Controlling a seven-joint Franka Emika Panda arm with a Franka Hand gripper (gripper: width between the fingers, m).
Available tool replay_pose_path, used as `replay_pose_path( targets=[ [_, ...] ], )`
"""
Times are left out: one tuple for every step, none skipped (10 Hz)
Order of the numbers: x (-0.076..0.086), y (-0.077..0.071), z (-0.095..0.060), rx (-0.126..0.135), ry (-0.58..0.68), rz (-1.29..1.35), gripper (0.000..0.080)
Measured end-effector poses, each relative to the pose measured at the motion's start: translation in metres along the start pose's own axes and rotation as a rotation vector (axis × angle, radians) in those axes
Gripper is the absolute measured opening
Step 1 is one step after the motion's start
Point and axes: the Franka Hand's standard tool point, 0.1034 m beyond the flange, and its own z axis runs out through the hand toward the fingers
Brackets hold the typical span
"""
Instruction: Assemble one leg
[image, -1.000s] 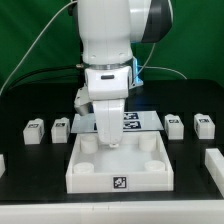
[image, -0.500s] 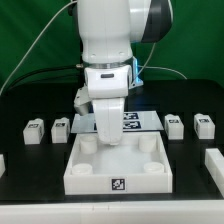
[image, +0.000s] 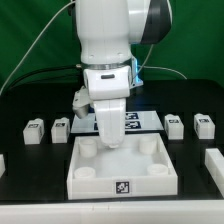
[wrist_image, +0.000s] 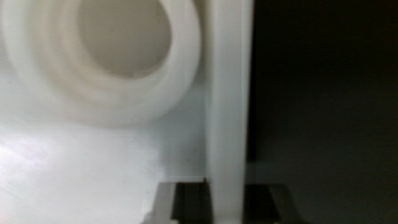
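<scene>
Centre the dial on the tray in the exterior view, with 12 o'clock at the table's far side. At 12, right behind the tray, lies the marker board, with the arm partly in front of it. Out at 10, two legs sit side by side: the inner left leg and the outer left leg. At 2, there are two more: the inner right leg and the outer right leg. At 9 and 3, one block and another block are cut by the frame edges. The gripper is low at 11, beside the far corner socket.
</scene>
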Motion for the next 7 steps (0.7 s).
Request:
replay_pose_path(
  targets=[
    [0.014,0.007,0.001,-0.009,0.011,-0.02,0.0062],
    [0.029,0.015,0.001,-0.019,0.024,-0.013,0.0062],
    [0.047,0.023,0.001,-0.028,0.038,0.005,0.0062],
    [0.059,0.031,0.002,-0.036,0.046,0.025,0.0062],
    [0.064,0.036,0.002,-0.041,0.049,0.03,0.0062],
    [0.064,0.042,0.001,-0.045,0.05,0.055,0.0062],
    [0.064,0.048,0.001,-0.052,0.052,0.061,0.0062]
  ],
)
